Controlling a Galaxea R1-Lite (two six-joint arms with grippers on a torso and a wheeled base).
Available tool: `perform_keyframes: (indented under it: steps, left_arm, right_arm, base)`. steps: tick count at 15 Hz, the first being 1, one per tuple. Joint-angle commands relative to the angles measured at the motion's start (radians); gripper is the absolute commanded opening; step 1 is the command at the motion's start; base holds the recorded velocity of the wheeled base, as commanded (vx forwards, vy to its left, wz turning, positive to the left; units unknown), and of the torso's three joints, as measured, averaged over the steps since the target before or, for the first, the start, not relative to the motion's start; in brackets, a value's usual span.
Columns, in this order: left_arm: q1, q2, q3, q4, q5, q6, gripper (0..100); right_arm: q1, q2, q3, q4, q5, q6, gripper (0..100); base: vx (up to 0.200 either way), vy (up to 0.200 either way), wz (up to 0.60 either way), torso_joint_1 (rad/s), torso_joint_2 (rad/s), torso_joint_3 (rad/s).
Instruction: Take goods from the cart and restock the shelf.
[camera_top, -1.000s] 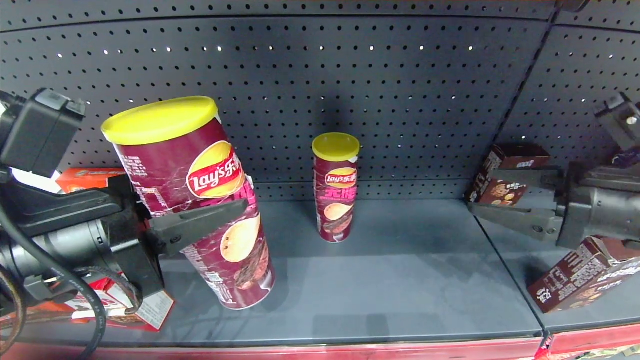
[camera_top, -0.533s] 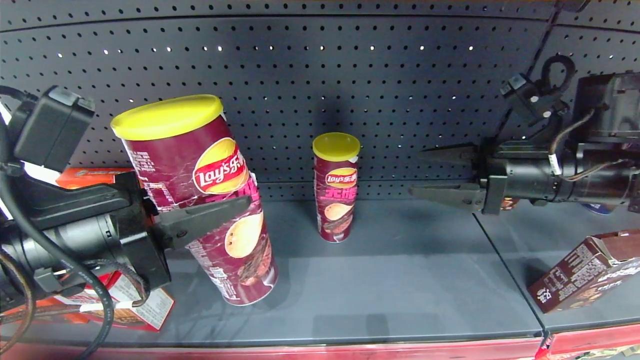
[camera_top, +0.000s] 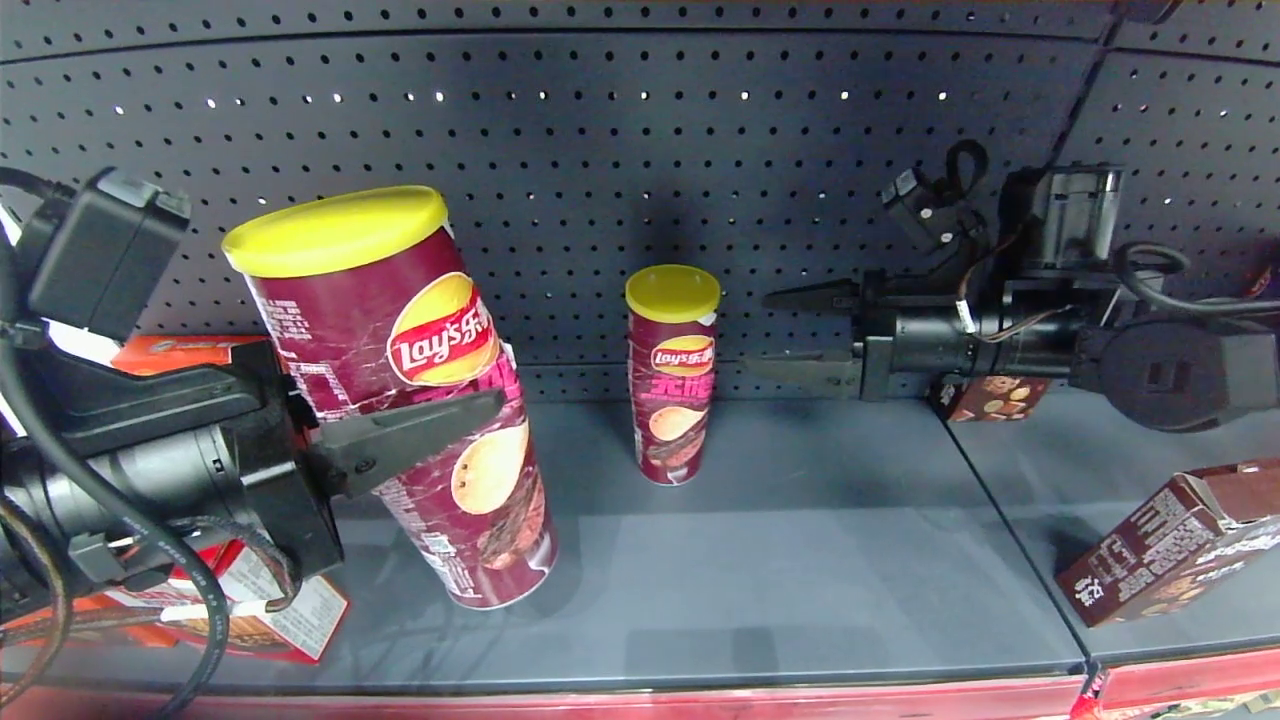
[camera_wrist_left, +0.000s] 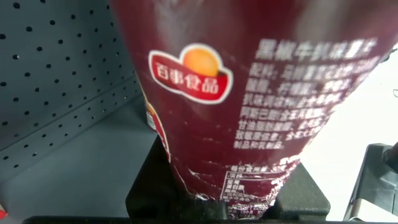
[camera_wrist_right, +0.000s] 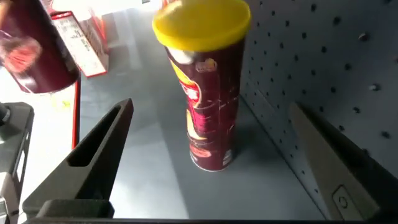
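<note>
Grey shelf board (camera_top: 800, 560) carries the standing can (camera_top: 672, 390) at centre frame; my right gripper (camera_top: 760, 332) spreads wide beside it. My left gripper (camera_top: 490, 385) clamps the tilted chip can (camera_top: 380, 330) at left: I should bring it upright before letting go.

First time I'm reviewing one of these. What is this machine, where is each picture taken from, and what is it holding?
It is a two-armed robot facing a shop shelf. The wide picture comes from its head camera; the other two from cameras on its wrists. Its left pincer is shut on a tilted, yellow-lidded crisp can. The right pincer is open, pointing at a second can standing upright near the back wall. Orange boxes lie at the left, brown boxes at the right.
</note>
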Motion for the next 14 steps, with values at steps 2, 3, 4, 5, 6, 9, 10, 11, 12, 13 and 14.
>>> perform_keyframes:
  steps: [2, 3, 4, 5, 6, 9, 10, 11, 12, 13, 14]
  left_arm:
    - [0.002, 0.001, 0.0, 0.0, 0.002, 0.0, 0]
    - [0.002, 0.001, 0.0, 0.0, 0.002, 0.0, 0]
    - [0.004, 0.001, 0.0, 0.0, 0.002, 0.0, 0]
    - [0.004, 0.001, 0.0, 0.0, 0.003, 0.0, 0]
    - [0.004, 0.001, 0.0, 0.0, 0.003, -0.002, 0]
    - [0.004, 0.001, 0.0, 0.0, 0.003, -0.002, 0]
    - [0.005, 0.001, 0.0, 0.0, 0.003, -0.002, 0]
    - [0.005, 0.001, 0.0, 0.0, 0.003, -0.002, 0]
    - [0.011, 0.002, 0.002, 0.0, 0.003, -0.002, 0]
    - [0.013, 0.002, 0.002, 0.0, 0.003, -0.002, 0]
    - [0.013, 0.002, 0.0, -0.002, 0.003, -0.002, 0]
  right_arm:
    - [0.004, 0.09, -0.028, -0.035, 0.016, 0.001, 100]
    - [0.002, 0.116, -0.028, -0.061, 0.016, 0.001, 100]
    - [0.004, 0.133, -0.028, -0.068, 0.017, 0.001, 100]
    - [0.008, 0.147, -0.029, -0.075, 0.017, 0.001, 100]
    - [0.017, 0.163, -0.038, -0.078, 0.017, 0.001, 100]
    - [0.031, 0.219, -0.07, -0.111, 0.017, 0.0, 100]
    - [0.039, 0.231, -0.08, -0.119, 0.019, 0.0, 100]
    - [0.047, 0.24, -0.084, -0.121, 0.025, 0.0, 100]
    - [0.054, 0.249, -0.087, -0.122, 0.03, 0.0, 100]
    - [0.06, 0.257, -0.09, -0.122, 0.03, 0.0, 100]
    - [0.062, 0.269, -0.101, -0.122, 0.031, 0.0, 100]
  base:
    - [0.0, 0.0, 0.0, 0.0, 0.0, 0.0]
    - [0.0, 0.0, 0.0, 0.0, 0.0, 0.0]
    - [0.0, 0.0, 0.0, 0.0, 0.0, 0.0]
    - [0.0, 0.0, 0.0, 0.0, 0.0, 0.0]
    - [0.0, 0.0, 0.0, 0.0, 0.0, 0.0]
    - [0.0, 0.0, 0.0, 0.0, 0.0, 0.0]
    - [0.0, 0.0, 0.0, 0.0, 0.0, 0.0]
    - [0.0, 0.0, 0.0, 0.0, 0.0, 0.0]
    - [0.0, 0.0, 0.0, 0.0, 0.0, 0.0]
    - [0.0, 0.0, 0.0, 0.0, 0.0, 0.0]
    - [0.0, 0.0, 0.0, 0.0, 0.0, 0.0]
